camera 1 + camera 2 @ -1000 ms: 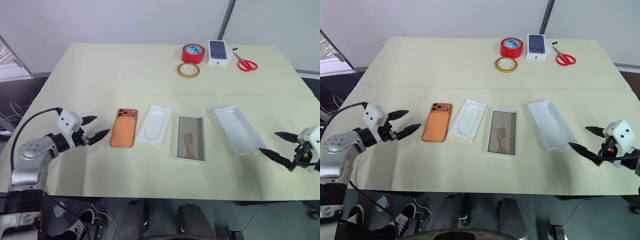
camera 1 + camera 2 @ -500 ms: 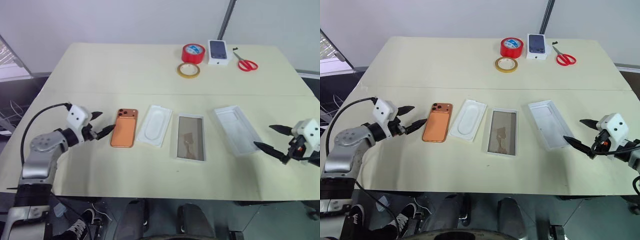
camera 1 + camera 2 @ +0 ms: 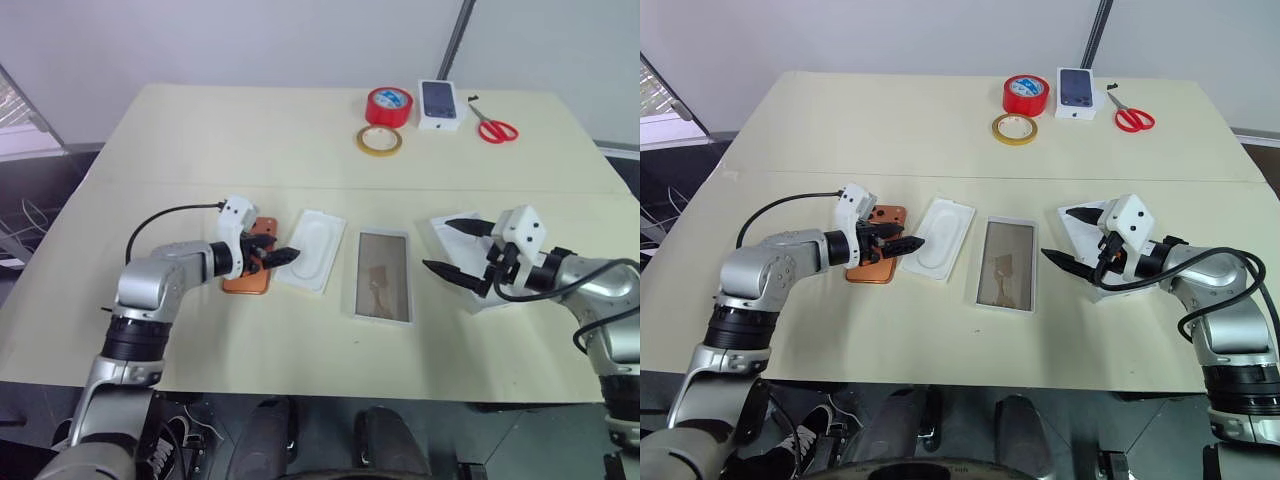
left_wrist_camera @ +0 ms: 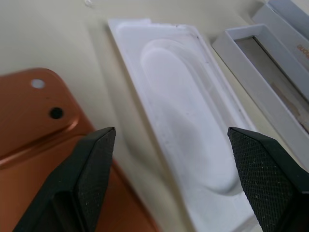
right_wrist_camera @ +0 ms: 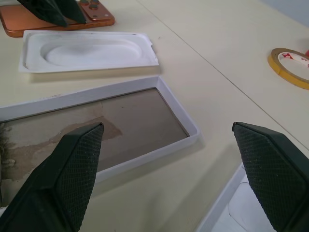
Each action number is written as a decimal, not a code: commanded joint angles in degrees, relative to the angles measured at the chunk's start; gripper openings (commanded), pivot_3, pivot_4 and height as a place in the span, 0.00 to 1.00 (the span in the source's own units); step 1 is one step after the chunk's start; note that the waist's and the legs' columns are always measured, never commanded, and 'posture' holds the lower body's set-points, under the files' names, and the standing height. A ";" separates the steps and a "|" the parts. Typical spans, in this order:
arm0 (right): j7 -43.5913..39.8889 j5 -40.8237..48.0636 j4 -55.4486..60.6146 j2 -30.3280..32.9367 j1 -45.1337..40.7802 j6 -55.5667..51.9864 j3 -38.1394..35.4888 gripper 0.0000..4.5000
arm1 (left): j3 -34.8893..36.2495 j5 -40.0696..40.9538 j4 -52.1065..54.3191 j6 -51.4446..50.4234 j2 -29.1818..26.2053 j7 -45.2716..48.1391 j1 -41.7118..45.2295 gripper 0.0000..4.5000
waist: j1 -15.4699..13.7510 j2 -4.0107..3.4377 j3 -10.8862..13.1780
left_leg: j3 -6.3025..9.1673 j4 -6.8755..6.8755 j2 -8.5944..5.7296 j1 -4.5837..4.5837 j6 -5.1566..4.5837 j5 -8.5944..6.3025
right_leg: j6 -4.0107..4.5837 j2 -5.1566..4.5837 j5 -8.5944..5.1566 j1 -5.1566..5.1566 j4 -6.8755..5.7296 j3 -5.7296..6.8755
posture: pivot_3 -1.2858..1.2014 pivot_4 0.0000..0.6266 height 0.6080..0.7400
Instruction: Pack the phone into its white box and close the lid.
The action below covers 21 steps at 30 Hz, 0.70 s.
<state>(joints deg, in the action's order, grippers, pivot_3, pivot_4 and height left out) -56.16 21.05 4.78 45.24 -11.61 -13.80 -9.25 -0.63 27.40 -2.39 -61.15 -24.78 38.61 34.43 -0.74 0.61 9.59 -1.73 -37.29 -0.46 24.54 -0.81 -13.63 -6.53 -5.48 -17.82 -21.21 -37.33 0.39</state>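
Phone (image 3: 248, 270) face-down at left beside insert (image 3: 310, 249), white box (image 3: 382, 276) open at centre, lid (image 3: 468, 262) upturned at right: parts spread for packing, left gripper (image 3: 272, 252) wide-jawed over phone, right gripper (image 3: 452, 248) wide-jawed over lid, both empty.

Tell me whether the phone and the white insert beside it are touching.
Apart. The left wrist view shows a strip of bare table between the phone and the insert.
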 commanded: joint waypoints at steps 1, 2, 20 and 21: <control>0.56 0.47 2.26 -0.34 0.79 0.56 -0.98 0.99 | 1.35 1.80 1.56 -3.95 0.60 -1.61 1.30 0.87 | 0.09 0.00 0.00 | -0.01 0.00 0.00 0.00 0.00 0.00 | -0.01 0.00 0.00 0.00 0.00 0.00 | 0.52 0.24 0.91; 0.66 0.54 2.44 -0.36 0.91 0.47 -1.00 0.99 | 1.35 1.83 1.69 -4.06 0.66 -1.81 1.32 0.87 | 0.10 0.00 0.00 | -0.01 0.01 0.00 0.00 0.00 0.00 | -0.01 0.01 0.00 -0.01 0.00 -0.01 | 0.52 0.24 0.91; 3.75 0.14 5.09 -1.40 2.62 0.50 -0.96 1.00 | -0.44 1.12 -7.29 -14.22 6.17 -8.19 4.73 0.48 | -0.05 -0.03 -0.03 | 0.03 -0.02 -0.02 -0.13 0.08 0.04 | -0.01 0.01 -0.01 0.16 0.00 0.00 | 0.52 0.24 0.91; 3.85 0.10 5.14 -1.44 2.59 0.51 -0.86 1.00 | -0.25 0.83 -7.76 -14.23 6.32 -8.74 4.71 0.37 | -0.05 -0.03 -0.03 | 0.03 -0.02 -0.02 -0.13 0.08 0.04 | -0.01 0.01 -0.01 0.16 0.01 0.01 | 0.52 0.24 0.91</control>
<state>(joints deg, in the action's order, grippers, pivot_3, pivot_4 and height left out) -52.71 20.97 7.20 43.86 -8.67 -13.81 -9.26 0.26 28.70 -8.20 -72.90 -19.18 30.74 40.27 -0.79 0.58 9.56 -1.70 -37.30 -0.48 24.41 -0.73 -13.59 -6.55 -5.48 -17.83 -21.04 -37.31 0.40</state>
